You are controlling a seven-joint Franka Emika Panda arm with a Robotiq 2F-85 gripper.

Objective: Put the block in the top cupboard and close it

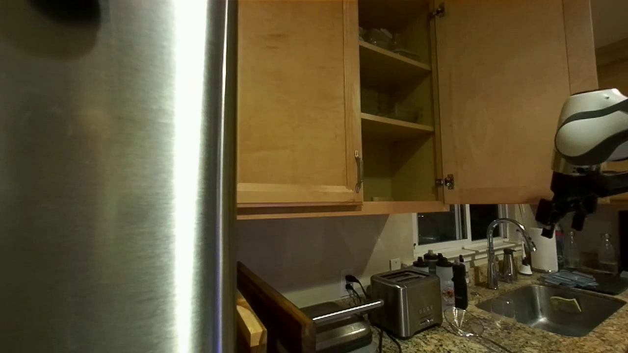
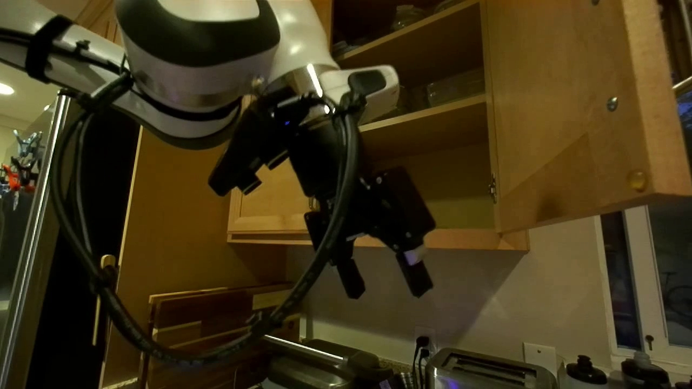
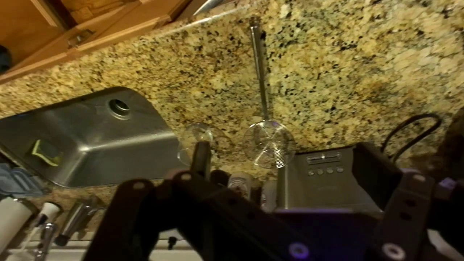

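- A robot arm point(image 2: 189, 81) spans the upper left of an exterior view, its end effector point(image 2: 386, 286) hanging near the centre of the frame.
- The end effector is spread wide, its two fingers point(image 2: 352, 280) well apart with nothing in their grasp; the wrist view shows the same gap.
- The block point(image 1: 379, 199) lies on the floor of the cupboard point(image 1: 402, 208), in the lowest compartment, right of centre in an exterior view; only a pale sliver shows.
- The cupboard's right-hand door point(image 1: 505, 98) stands open at the upper right in both exterior views, the end effector apart from it. The left-hand door point(image 1: 294, 98), with its metal handle point(image 1: 359, 171), is closed.
- Glassware point(image 1: 380, 37) sits on the shelves point(image 1: 396, 58) above the block, at upper centre.
- A toaster point(image 1: 407, 304) stands on the granite surface point(image 3: 362, 72), lower right of centre, bottles point(image 1: 445, 284) just beside it.
- In the wrist view, a strainer point(image 3: 270, 143) lies mid-frame beside the toaster; a glass point(image 3: 194, 136) sits between it and the sink point(image 3: 116, 156) at left, where a sponge point(image 3: 47, 153) rests.
- A steel fridge point(image 1: 117, 196) fills the left of an exterior view.
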